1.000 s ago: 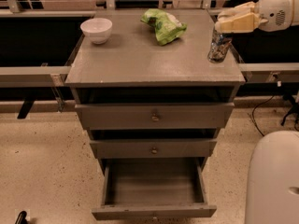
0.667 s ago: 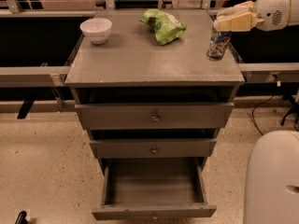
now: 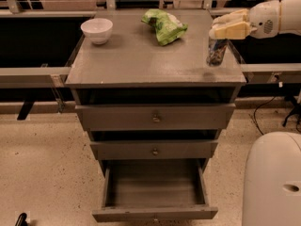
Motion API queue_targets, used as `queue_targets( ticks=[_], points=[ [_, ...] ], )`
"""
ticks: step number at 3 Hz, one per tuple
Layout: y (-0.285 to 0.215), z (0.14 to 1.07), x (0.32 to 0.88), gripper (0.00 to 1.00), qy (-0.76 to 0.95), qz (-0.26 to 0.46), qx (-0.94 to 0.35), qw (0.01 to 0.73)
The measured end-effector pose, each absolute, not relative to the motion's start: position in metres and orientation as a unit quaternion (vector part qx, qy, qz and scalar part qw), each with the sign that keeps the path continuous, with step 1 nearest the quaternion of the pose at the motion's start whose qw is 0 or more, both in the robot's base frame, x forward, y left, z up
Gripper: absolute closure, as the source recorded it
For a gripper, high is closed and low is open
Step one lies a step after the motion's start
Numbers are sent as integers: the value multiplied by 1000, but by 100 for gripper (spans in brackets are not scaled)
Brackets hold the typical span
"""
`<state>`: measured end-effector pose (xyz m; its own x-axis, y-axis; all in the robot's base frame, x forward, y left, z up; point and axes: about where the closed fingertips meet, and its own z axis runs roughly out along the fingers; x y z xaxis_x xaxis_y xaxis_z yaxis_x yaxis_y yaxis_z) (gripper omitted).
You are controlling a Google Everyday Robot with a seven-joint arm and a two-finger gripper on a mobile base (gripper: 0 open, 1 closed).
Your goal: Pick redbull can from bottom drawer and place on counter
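Observation:
The redbull can stands upright near the right edge of the counter, its base at or just above the surface. My gripper reaches in from the right and is opening at the can's top, which its cream fingers hide. The bottom drawer is pulled open below, and its inside shows nothing in it.
A white bowl sits at the counter's back left and a green crumpled bag at the back middle. The two upper drawers are slightly ajar. My white base is at the lower right. Dark railings flank the cabinet.
The can and the gripper have come down a little and slightly left, toward the counter's surface at the right edge. Nothing else has moved.

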<state>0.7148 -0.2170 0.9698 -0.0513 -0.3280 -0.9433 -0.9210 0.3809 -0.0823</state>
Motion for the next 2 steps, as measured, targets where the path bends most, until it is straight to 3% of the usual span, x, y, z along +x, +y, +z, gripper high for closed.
queue_targets(
  ticks=[1, 2],
  points=[
    [-219, 954, 719, 0, 673, 284, -477, 489],
    [-214, 949, 717, 0, 663, 296, -483, 489]
  ],
)
